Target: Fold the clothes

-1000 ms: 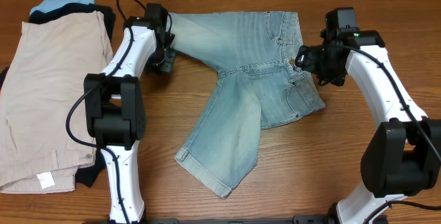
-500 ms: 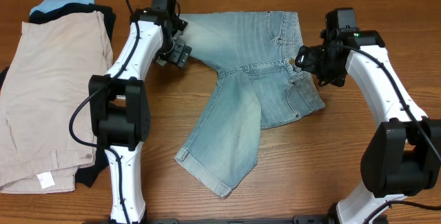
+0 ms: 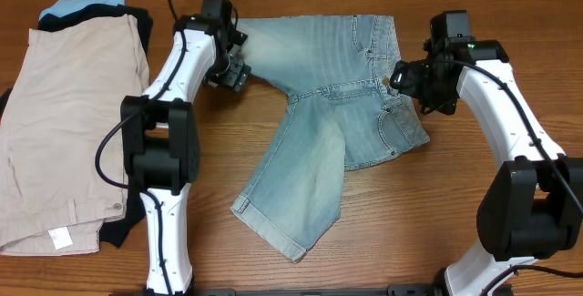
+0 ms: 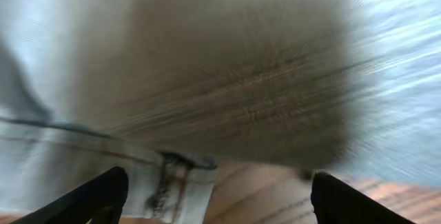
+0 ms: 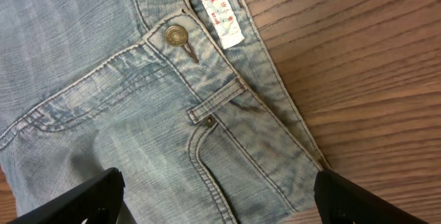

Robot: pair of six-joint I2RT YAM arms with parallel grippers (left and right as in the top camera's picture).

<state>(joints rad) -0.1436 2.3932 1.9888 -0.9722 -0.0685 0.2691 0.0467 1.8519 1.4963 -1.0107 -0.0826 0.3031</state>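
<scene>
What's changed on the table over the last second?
The left gripper moved right and toward the table's far edge, onto the leg hem of the denim shorts; its jaws stand open. The right gripper stayed open over the waistband, and the shorts and beige shorts lie as before.

Looking straight down on the shorts here, waistband open, brass button up top and a white label just beside it. A belt loop sits above the pocket seam. Bare wooden table lies to the right. The right gripper is spread wide, fingertips in the bottom corners, holding nothing.
</scene>
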